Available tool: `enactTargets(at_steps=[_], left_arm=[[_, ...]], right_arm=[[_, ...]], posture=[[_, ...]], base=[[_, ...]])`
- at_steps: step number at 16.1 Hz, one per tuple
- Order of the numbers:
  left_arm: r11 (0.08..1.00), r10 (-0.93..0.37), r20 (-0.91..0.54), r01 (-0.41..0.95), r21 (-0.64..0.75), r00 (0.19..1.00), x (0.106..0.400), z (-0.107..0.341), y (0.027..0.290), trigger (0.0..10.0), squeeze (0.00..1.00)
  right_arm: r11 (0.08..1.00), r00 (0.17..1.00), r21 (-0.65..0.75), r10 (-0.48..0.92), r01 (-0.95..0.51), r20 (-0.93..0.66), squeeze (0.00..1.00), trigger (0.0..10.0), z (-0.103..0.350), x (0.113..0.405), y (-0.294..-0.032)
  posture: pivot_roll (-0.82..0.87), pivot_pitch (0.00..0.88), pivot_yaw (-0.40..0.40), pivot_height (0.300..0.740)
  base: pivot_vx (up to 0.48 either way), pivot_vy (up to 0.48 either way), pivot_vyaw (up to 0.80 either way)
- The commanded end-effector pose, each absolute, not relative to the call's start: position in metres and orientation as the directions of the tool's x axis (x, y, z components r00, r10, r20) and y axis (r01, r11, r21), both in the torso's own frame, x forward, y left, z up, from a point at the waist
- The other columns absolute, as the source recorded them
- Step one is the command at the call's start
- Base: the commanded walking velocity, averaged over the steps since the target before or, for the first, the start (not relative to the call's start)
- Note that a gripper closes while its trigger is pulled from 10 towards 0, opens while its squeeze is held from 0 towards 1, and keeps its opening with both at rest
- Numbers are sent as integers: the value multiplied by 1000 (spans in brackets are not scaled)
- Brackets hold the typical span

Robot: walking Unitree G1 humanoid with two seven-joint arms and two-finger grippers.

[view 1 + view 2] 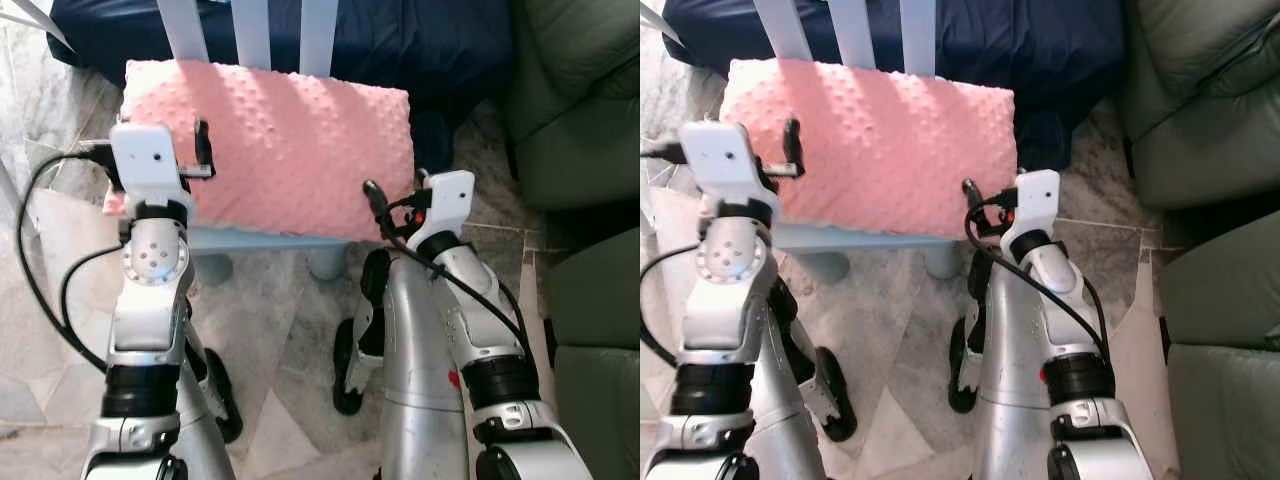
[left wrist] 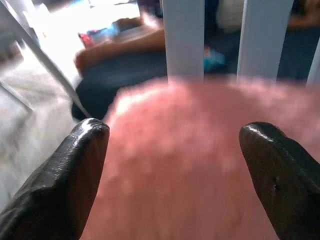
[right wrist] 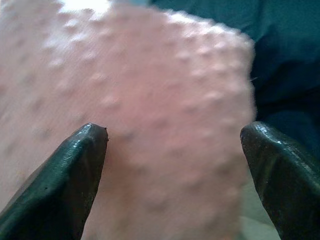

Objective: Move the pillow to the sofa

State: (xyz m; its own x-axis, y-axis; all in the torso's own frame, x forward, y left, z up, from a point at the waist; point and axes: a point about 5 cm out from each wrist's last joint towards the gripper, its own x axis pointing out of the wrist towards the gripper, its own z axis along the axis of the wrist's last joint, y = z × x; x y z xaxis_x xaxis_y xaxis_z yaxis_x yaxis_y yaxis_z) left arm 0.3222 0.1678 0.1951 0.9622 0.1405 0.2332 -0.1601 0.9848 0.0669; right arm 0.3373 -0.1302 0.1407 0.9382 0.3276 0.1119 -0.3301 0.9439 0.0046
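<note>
Pink dimple-dotted pillow, white slatted chair, navy bedding, grey-green sofa

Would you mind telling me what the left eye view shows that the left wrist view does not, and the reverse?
Only the left eye view takes in the right gripper at the pillow's near right corner and the green sofa. Only the left wrist view gives the open left gripper up close. Both share the pink pillow and the white chair slats behind it.
</note>
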Motion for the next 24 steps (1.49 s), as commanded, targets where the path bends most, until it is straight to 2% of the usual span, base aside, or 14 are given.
enactTargets(at_steps=[1, 6, 7, 8, 9, 10, 13, 16, 19, 24], left_arm=[[990, 113, 134, -122, 66, 985, 327, 168, 169, 10000, 0], [989, 109, 18, -110, 94, 994, 343, 125, 182, 10000, 0], [991, 92, 1, -92, 96, 996, 346, 116, 182, 7216, 0], [993, 77, -20, -75, 87, 997, 348, 110, 180, 0, 0], [995, 61, -43, -58, 76, 997, 350, 105, 177, 0, 0], [995, 45, -57, -39, 92, 997, 351, 102, 174, 0, 0], [993, 34, -101, -22, 118, 994, 349, 89, 167, 0, 0], [994, 0, -88, 10, 109, 996, 348, 85, 163, 0, 0], [989, 83, -89, -71, 133, 993, 347, 84, 179, 0, 0], [985, 83, -106, -66, 157, 991, 346, 78, 180, 0, 0]], right_arm=[[934, 935, 42, 354, -355, 35, 0, 10000, 123, 339, -132], [916, 921, 98, 390, -389, 7, 0, 10000, 121, 358, -117], [912, 920, 135, 391, -388, 6, 0, 10000, 120, 362, -111], [910, 924, 175, 383, -376, -6, 0, 3059, 117, 364, -108], [908, 927, 211, 375, -362, -21, 0, 0, 114, 364, -105], [896, 924, 258, 381, -361, -30, 0, 0, 110, 363, -101], [896, 916, 247, 396, -368, -71, 0, 0, 94, 355, -92], [905, 920, 246, 380, -348, -98, 0, 0, 84, 351, -100], [913, 926, 245, 360, -325, -116, 0, 0, 78, 350, -107], [917, 927, 239, 354, -318, -124, 0, 0, 74, 348, -108]], posture=[[10, 460, -99, 434], [6, 464, -103, 434], [4, 470, -103, 434], [1, 474, -104, 434], [1, 475, -104, 434], [1, 478, -104, 434], [1, 487, -107, 434], [4, 490, -113, 434], [4, 481, -115, 434], [8, 465, -114, 434]], base=[[0, 0, 0], [0, 0, 0], [0, 0, 0], [0, 0, 0], [0, 0, 0], [0, 0, 0], [0, 0, 0], [0, 0, 0], [0, 0, 0], [0, 0, 0]])
